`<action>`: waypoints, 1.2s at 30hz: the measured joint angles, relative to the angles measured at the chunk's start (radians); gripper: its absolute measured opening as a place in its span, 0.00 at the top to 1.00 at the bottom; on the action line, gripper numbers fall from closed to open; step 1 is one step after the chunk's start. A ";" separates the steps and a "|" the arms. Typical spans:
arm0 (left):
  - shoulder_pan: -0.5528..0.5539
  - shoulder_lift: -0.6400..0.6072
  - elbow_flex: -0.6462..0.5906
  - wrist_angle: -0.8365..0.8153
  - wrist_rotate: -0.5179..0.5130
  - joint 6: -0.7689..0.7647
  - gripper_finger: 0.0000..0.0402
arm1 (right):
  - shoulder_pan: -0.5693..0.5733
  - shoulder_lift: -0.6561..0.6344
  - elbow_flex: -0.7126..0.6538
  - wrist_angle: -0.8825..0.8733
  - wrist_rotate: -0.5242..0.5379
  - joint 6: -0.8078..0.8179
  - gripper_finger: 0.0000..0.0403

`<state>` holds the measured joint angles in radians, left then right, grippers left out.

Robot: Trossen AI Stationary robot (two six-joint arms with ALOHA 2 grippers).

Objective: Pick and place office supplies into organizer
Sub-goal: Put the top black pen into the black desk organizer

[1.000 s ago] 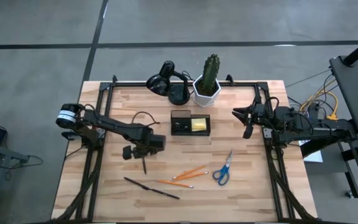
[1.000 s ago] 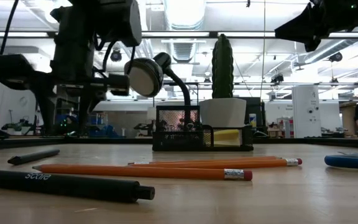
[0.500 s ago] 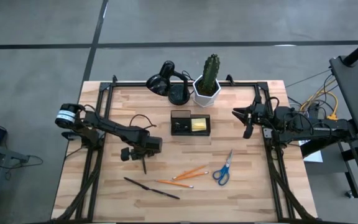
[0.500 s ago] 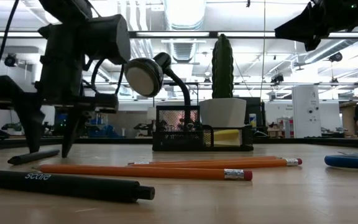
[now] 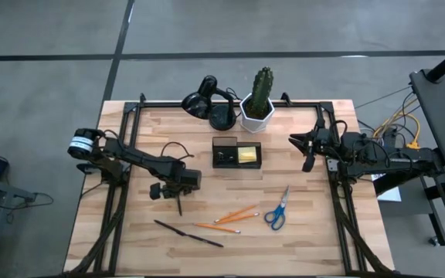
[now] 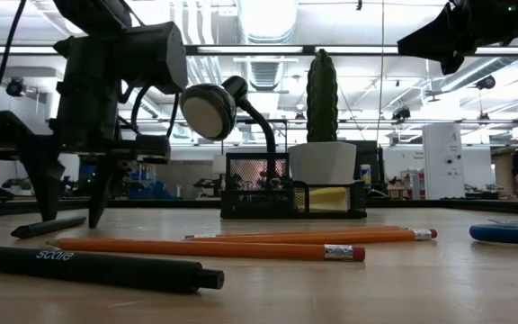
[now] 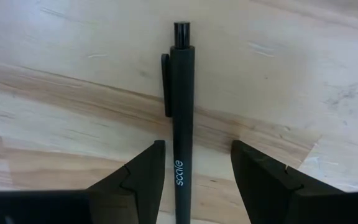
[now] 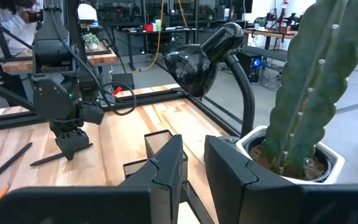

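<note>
A thin dark pen [image 7: 183, 112] lies flat on the wooden table, left of centre [image 5: 180, 207]. My left gripper [image 5: 178, 198] points down over it, open. One finger stands on each side of the pen's barrel [image 6: 50, 226], with a gap on both sides. The black organizer [image 5: 236, 140] stands mid-table with a yellow sticky pad [image 5: 246, 155] in its right compartment. A second pen [image 5: 188, 233], three orange pencils [image 5: 236, 213] and blue-handled scissors [image 5: 277, 209] lie near the front. My right gripper [image 5: 306, 150] waits level at the right, its fingers [image 8: 173, 155] a narrow gap apart, with nothing between them.
A black desk lamp [image 5: 207, 100] and a cactus in a white pot [image 5: 258, 108] stand behind the organizer at the far edge. A black frame [image 5: 130, 116] runs along the table's left, far and right sides. Bare wood lies between the organizer and the pencils.
My left gripper has come down toward the table, and its open fingers now stand on either side of the dark pen. It has kept still for the last half second. The pen has not moved.
</note>
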<state>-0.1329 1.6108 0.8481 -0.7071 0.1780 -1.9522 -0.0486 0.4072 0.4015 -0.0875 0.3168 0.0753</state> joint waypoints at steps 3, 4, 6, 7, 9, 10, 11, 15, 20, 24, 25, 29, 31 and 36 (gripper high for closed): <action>0.000 0.000 -0.003 0.000 0.001 0.003 0.59 | 0.000 0.000 0.000 0.000 0.000 0.001 0.86; 0.000 0.000 -0.003 0.000 0.001 0.004 0.59 | 0.000 0.000 0.000 0.001 0.000 0.001 0.86; 0.000 0.000 -0.005 0.000 0.003 0.005 0.59 | 0.000 0.000 0.000 0.004 0.000 0.003 0.86; 0.000 0.000 -0.005 -0.001 0.004 0.005 0.59 | 0.000 0.000 0.000 0.008 0.000 0.003 0.86; 0.000 0.000 -0.005 -0.001 0.006 0.005 0.59 | 0.000 0.000 0.000 0.018 0.000 0.003 0.86; 0.000 0.000 -0.006 -0.001 0.007 0.006 0.60 | 0.000 0.000 0.000 0.023 0.000 0.003 0.86; 0.000 0.000 -0.007 -0.002 0.009 0.011 0.61 | 0.000 0.000 0.000 0.026 0.000 0.003 0.86; 0.000 0.000 -0.014 0.000 0.024 0.025 0.68 | 0.000 0.000 0.000 0.027 0.000 0.002 0.86; 0.000 0.001 -0.019 0.012 0.027 0.056 0.79 | 0.000 0.000 0.000 0.027 0.000 0.001 0.86; 0.000 0.001 -0.020 0.026 0.026 0.100 0.87 | 0.000 0.000 0.000 0.027 0.000 0.000 0.86; 0.000 0.001 -0.020 0.027 0.026 0.101 0.90 | 0.000 0.000 0.000 0.027 0.000 0.000 0.86; 0.000 0.001 -0.020 0.026 0.030 0.102 0.96 | 0.000 0.000 0.000 0.027 0.000 0.000 0.86; 0.000 0.002 -0.021 0.024 0.034 0.105 0.97 | 0.000 0.000 0.000 0.027 0.000 0.000 0.86; 0.000 -0.003 -0.022 0.025 0.039 0.132 0.96 | 0.000 0.000 0.000 0.027 0.000 -0.002 0.86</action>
<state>-0.1329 1.6080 0.8265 -0.6817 0.2171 -1.8203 -0.0486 0.4068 0.4016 -0.0608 0.3168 0.0729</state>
